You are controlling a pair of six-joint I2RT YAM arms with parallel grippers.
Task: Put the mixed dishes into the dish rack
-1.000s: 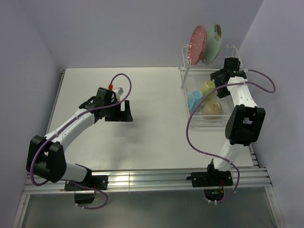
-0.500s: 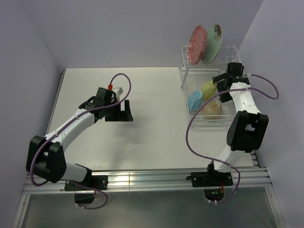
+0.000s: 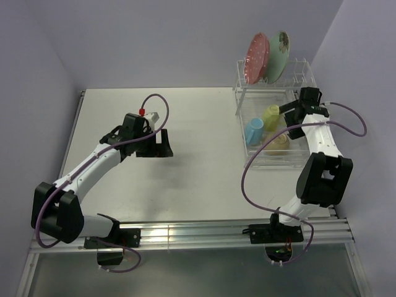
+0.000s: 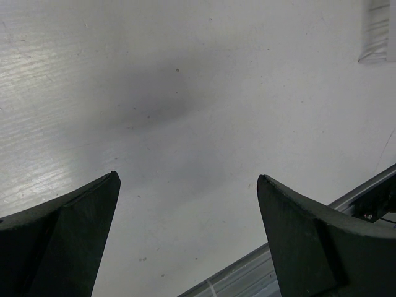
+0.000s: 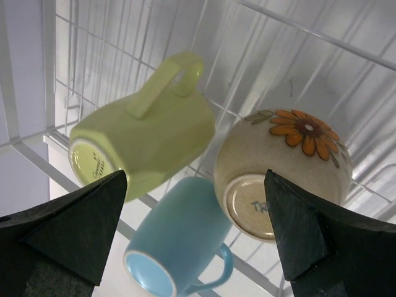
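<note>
The white wire dish rack [image 3: 242,99] stands at the table's back right. The pink dotted plate [image 3: 257,57] and mint-green flowered plate [image 3: 279,54] stand upright in its raised holder. In the lower basket lie the pale yellow-green mug [image 3: 271,116], the blue mug [image 3: 253,131] and the cream bowl [image 3: 279,143], all upside down. The right wrist view shows the yellow-green mug [image 5: 145,145], the blue mug [image 5: 179,238] and the bowl [image 5: 284,173], which has an orange flower. My right gripper [image 3: 296,111] is open and empty above the basket. My left gripper [image 3: 162,148] is open and empty over bare table [image 4: 185,93].
Rack wires [image 5: 31,154] surround the mugs in the right wrist view. An aluminium rail [image 3: 185,235] runs along the table's near edge and shows in the left wrist view [image 4: 346,207]. Purple walls close in the left, back and right sides.
My right arm has drawn back toward the right and near side, its gripper now further from the plates and open over the basket. The left arm has barely moved.
</note>
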